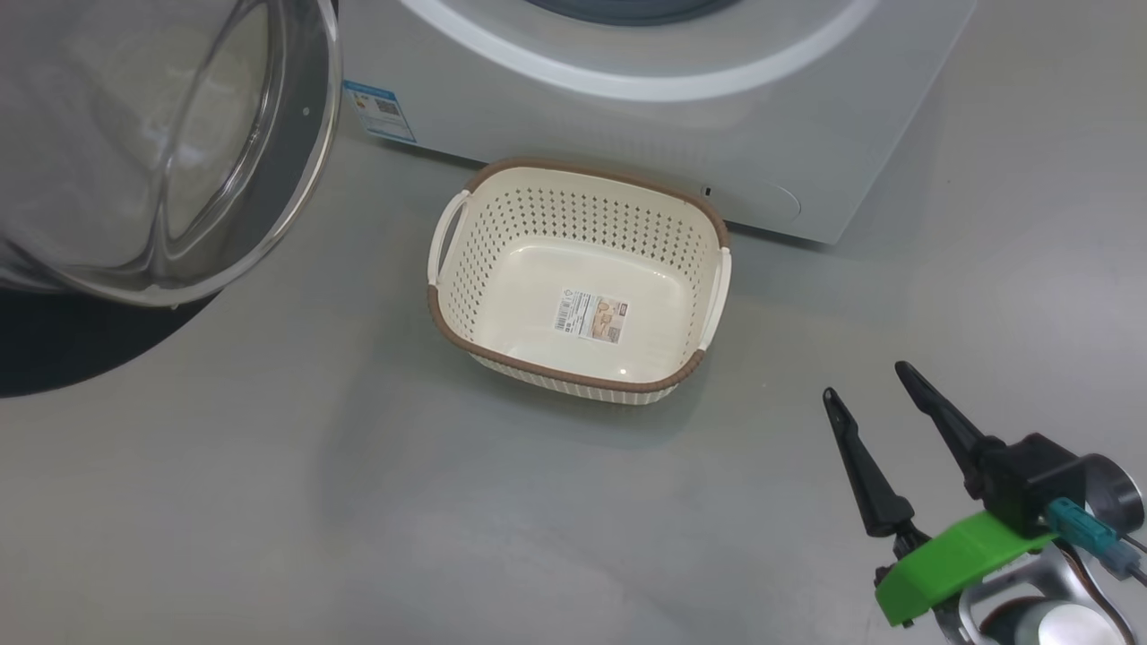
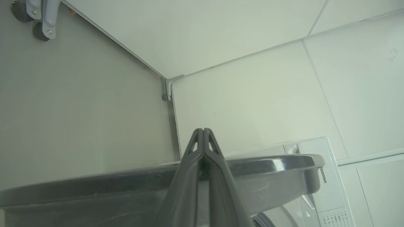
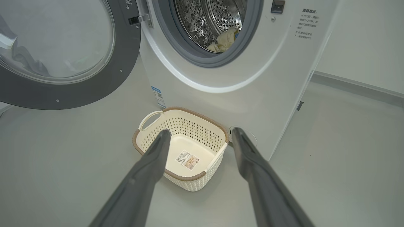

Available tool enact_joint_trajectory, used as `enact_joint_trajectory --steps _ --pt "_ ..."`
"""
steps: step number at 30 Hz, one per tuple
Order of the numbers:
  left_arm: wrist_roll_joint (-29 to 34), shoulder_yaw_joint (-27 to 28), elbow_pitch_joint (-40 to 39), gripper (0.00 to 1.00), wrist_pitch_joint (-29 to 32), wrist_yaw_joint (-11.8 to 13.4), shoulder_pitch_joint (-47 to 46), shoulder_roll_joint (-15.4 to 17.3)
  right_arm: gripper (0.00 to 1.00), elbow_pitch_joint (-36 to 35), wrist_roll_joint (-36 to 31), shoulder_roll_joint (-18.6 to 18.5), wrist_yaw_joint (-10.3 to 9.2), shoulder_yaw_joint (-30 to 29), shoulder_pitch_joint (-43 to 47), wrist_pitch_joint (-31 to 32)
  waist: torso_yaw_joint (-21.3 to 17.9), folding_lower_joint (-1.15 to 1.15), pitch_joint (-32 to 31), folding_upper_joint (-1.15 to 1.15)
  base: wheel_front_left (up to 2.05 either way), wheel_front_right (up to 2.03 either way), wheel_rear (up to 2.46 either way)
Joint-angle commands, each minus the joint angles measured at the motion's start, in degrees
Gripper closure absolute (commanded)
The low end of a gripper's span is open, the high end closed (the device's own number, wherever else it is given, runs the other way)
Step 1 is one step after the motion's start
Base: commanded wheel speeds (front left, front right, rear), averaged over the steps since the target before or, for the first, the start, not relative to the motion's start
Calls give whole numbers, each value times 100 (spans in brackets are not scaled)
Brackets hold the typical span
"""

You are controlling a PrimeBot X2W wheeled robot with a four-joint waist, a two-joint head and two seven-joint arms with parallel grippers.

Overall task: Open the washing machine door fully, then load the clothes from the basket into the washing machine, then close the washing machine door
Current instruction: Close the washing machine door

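Observation:
The washing machine door [image 1: 309, 134] stands swung open at the upper left, its glass bowl bulging toward me. In the left wrist view my left gripper [image 2: 203, 130] is shut, tips together, and crosses the door's dark rim [image 2: 268, 167]; I cannot tell whether it touches the rim. The cream basket [image 1: 582, 170] sits on the floor before the washing machine [image 1: 806, 134], with just a label on its base. The clothes [image 3: 225, 39] lie inside the steel drum. My right gripper [image 1: 865, 381] hangs open to the right of the basket [image 3: 195, 111], nothing between its fingers [image 3: 151, 164].
Grey floor spreads around the basket and to the machine's right. White wall panels meet in a corner behind the door, and caster wheels [image 2: 34, 19] of some frame stand on the floor there. The machine's control panel [image 2: 318, 176] shows beyond the door rim.

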Motion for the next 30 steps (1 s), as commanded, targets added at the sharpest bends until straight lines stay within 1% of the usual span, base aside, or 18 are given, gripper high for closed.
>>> enact_joint_trajectory --steps 1,4,8,13,21,30 --pt "-23 -94 -177 100 250 2 2 241 0 -183 19 -37 -16 120 -185 -30 16 0 11 0 0 0 0" --pt "-75 -82 -218 100 409 2 -6 248 0 -169 22 -29 -16 133 -213 -43 44 0 38 0 0 0 0" --pt "-313 103 -304 100 584 2 -76 183 0 -134 13 -20 -16 162 -261 -67 68 0 92 0 0 0 0" --pt "-288 52 -364 100 875 2 -32 201 0 -71 22 -13 -16 183 -284 -94 69 0 100 0 0 0 0" --pt "-249 64 -438 100 1141 2 -12 212 0 -22 41 -1 -16 191 -302 -124 67 0 94 0 0 0 0" --pt "-371 140 -805 100 1582 2 157 59 0 37 42 13 -16 200 -281 -133 107 0 41 0 0 0 0"
